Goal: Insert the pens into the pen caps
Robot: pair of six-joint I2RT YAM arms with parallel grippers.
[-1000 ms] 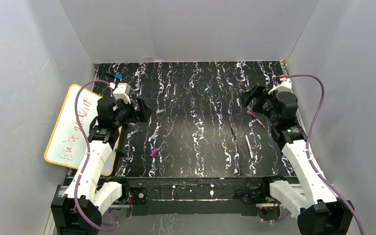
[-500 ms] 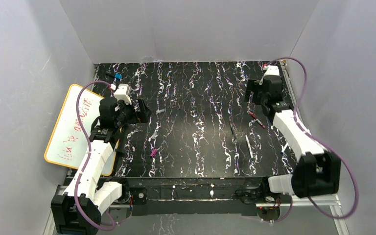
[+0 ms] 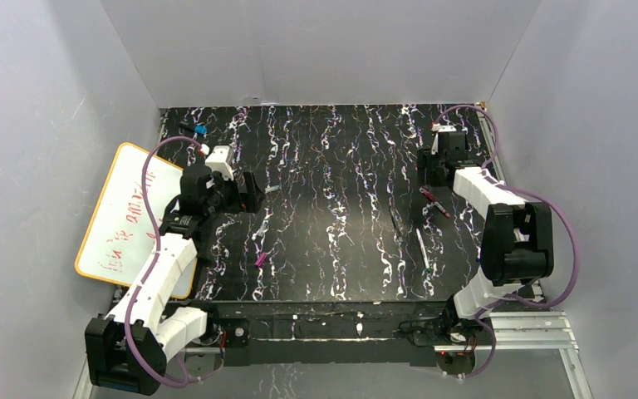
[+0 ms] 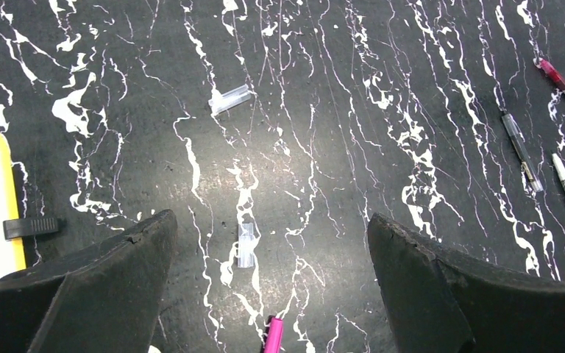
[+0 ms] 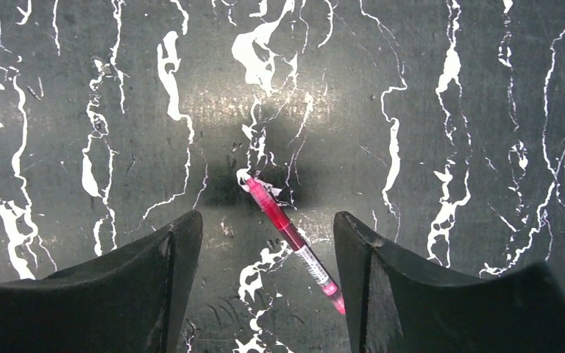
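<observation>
Right gripper [image 5: 265, 220], since turned and lowered over the right of the table [image 3: 332, 166], is closing above a red pen [image 5: 287, 237], translucent, white-banded, lying diagonally; left gripper [image 4: 270, 220] released over a clear pen cap [image 4: 246, 245]; magenta cap [image 4: 272, 334] near it.

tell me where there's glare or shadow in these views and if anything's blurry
Right wrist: soft glare on the black white-veined tabletop, dark shadow at the upper tip of the slim red pen; left wrist: milder sheen around the nearer short clear plastic cap; top external: even light, no blur.
</observation>
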